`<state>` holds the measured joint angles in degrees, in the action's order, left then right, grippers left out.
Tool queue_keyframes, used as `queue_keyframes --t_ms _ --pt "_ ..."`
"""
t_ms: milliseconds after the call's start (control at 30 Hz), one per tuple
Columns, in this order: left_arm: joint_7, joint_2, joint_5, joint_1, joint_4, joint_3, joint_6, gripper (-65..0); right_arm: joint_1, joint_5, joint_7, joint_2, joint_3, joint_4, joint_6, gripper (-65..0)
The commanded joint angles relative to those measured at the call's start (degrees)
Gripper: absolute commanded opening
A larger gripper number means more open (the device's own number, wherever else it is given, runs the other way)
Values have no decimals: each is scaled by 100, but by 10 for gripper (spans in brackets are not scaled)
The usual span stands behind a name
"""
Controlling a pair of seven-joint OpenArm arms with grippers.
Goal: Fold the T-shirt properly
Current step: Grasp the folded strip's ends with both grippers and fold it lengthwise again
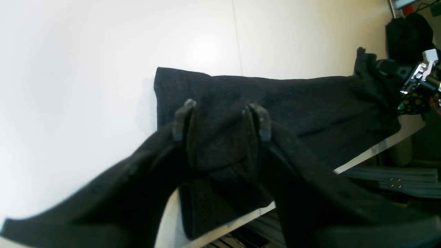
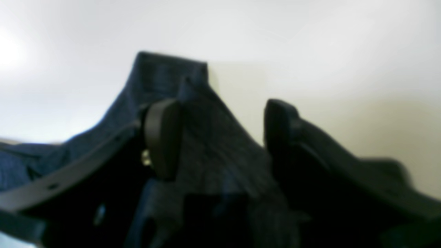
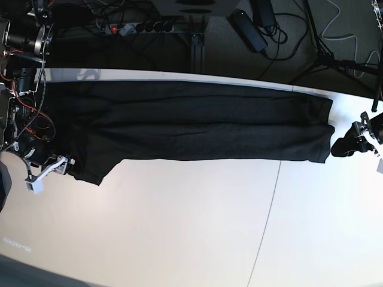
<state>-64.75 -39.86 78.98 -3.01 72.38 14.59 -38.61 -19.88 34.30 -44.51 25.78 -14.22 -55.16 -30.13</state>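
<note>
Large plain black soft-knit T-shirt [image 3: 203, 128] lies folded into a long narrow band across the far part of the white worktop [image 3: 179, 227]; long creases run its length; far edge close to the worktop's far rim; one end at the base view's left, the other at its right; no print visible.

Left hand [image 1: 220, 119], at the base view's right end of the band [image 3: 350, 145]; wrist view shows its two dark fingers [image 1: 181, 120] set apart with a fold of black cloth between them; whether they pinch it firmly, cannot tell; the cloth corner there stops short of the worktop edge.

Right hand [image 2: 220, 137], at the base view's left end [image 3: 63, 164]; wrist view blurred; fingers [image 2: 162, 137] apart, a raised peak of cloth between them and against the left finger; grip uncertain.

Worktop smooth, glossy, glare patches; a thin seam line [image 3: 269, 209] runs across it.

Beyond the far rim: dark floor, black cables [image 3: 281, 36], a power strip [image 3: 149, 27] with a red light, a black power brick [image 3: 248, 27]; stand legs [image 3: 326, 57] at far right; red wiring on the right arm [image 3: 24, 89] at the left margin.
</note>
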Motion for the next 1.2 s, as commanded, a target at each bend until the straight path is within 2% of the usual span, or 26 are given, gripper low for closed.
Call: queue_keyframes --t_ms 0,133,267,333,367,533,633,900,1167 --pt "66 -142 136 79 85 48 -139 -395 -153 57 -20 72 59 -33 -291 -279" --pt "66 -140 205 79 85 48 -139 -395 -155 63 -162 37 496 -37 -291 -460" --pt "66 -140 205 81 85 48 -139 -395 -168 61 -160 37 750 -46 -289 -539" --pt "66 -142 240 81 85 48 -139 -395 -168 66 -155 37 754 -98 -289 -637" --pt "68 -142 256 83 85 48 -139 -395 -168 66 -155 39 754 -164 -291 -650" --pt "59 -142 424 107 92 48 -139 -395 -111 98 -166 74 730 -922 -302 -650" --pt "-17 -142 439 107 131 48 -139 -395 57 339 -313 105 719 -1663 -317 -650" --pt "-343 -140 602 -20 271 101 -139 -395 1237 634 -918 103 632 -3654 -313 -650" --pt "-417 -144 602 -293 273 811 -139 -395 2579 1106 -1010 105 -398 -4905 -317 -650"
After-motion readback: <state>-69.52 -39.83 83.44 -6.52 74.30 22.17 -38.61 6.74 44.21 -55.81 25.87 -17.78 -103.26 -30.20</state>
